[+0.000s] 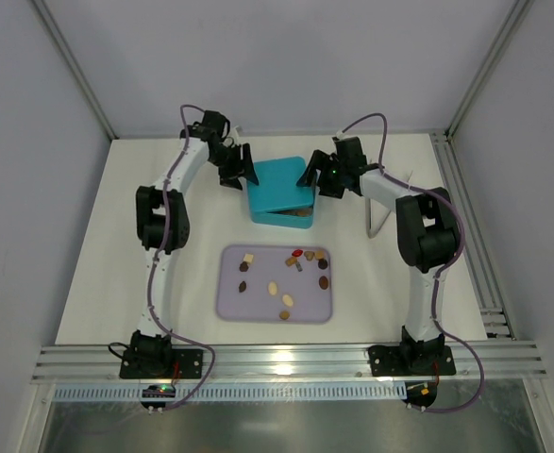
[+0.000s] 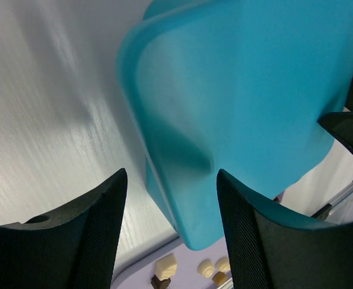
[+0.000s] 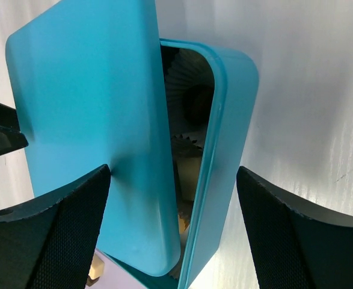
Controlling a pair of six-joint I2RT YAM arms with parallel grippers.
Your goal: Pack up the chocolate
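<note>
At the back of the white surface point(image 1: 163, 236) a teal box point(image 1: 278, 215) is sitting. Its teal lid point(image 3: 86, 120) is lying crooked on top, so dark grey paper cups point(image 3: 191, 84) are showing through the gap. The left end effector point(image 2: 171, 174) is hanging at the box's left side with its two black fingers standing apart. A corner of the box is poking in between them, and white surface is showing between one finger and the box, so it is gripping nothing. The right end effector point(image 3: 173, 170) is hanging at the box's right side. Its fingers are spreading wide around the lid and box, and it is holding them. The chocolate point(image 1: 287, 300) is lying in small brown, tan and cream bits on a pale purple tray point(image 1: 229, 307). The tray is sitting just in front of the box, closer to the arm bases and apart from both end effectors.
</note>
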